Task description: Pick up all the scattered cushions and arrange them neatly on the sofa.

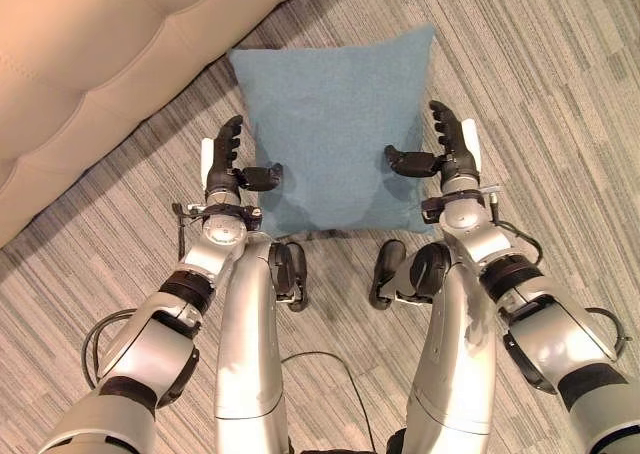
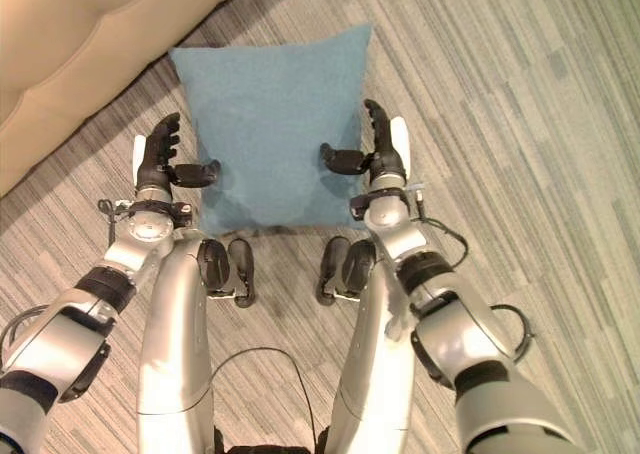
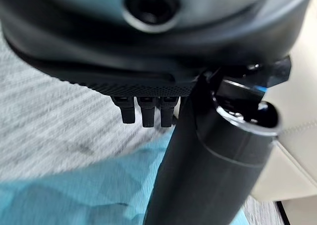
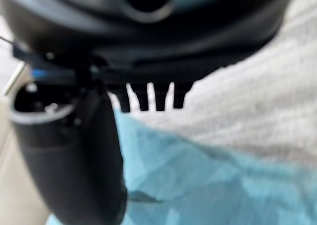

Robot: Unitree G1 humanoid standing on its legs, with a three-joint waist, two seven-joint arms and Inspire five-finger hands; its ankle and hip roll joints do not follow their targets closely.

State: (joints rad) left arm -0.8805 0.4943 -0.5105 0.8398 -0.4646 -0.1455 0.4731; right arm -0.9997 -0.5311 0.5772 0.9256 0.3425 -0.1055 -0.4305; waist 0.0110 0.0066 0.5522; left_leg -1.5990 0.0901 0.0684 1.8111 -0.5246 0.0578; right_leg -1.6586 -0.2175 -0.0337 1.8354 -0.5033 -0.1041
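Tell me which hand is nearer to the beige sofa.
The left hand. It is open at the blue cushion's left edge, on the side where the sofa stands. The right hand, also open, is at the cushion's opposite edge, farther from the sofa.

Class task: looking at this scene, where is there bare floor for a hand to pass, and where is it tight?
Bare carpet lies past the blue cushion, beyond the right hand. A narrower strip runs between cushion and sofa, by the left hand. Both open hands crowd the cushion's sides.
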